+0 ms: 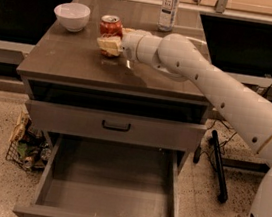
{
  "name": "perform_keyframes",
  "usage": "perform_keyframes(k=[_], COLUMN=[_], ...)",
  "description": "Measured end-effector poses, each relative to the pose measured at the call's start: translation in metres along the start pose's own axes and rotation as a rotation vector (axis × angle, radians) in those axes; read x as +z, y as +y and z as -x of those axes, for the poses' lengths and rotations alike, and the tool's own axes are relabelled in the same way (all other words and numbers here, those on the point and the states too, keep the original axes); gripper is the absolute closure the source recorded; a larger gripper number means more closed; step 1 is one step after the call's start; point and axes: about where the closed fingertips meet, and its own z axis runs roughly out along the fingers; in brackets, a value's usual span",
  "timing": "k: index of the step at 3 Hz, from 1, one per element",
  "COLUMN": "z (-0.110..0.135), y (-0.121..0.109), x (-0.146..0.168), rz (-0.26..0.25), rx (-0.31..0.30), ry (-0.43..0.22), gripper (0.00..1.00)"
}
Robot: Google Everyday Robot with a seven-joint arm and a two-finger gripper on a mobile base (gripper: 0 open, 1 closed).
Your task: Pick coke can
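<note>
The coke can [111, 25], red with a silver top, stands upright on the dark wooden table top [77, 62], toward the back left of the middle. My gripper [110, 40] reaches in from the right on the white arm [215, 86] and is at the can. Its jaws are open. One pale yellow finger [109, 45] sits in front of the can's lower half and hides it. I cannot tell whether the finger touches the can.
A white bowl [72, 15] stands left of the can. A clear bottle with a white label [169, 6] stands at the back right. Below, the lower drawer [107, 187] is pulled open toward me. A wire basket of clutter [26, 140] sits on the floor at left.
</note>
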Motion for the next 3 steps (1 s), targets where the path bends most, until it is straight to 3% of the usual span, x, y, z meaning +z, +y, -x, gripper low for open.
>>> perform_keyframes(k=[1, 2, 3], z=[0.012, 0.033, 0.058], y=[0.0, -0.002, -0.006], x=[-0.009, -0.031, -0.052], rz=[-0.031, -0.088, -0.141], rx=[-0.017, -0.036, -0.053], ry=[-0.024, -0.049, -0.079], gripper=[0.87, 1.0, 1.0])
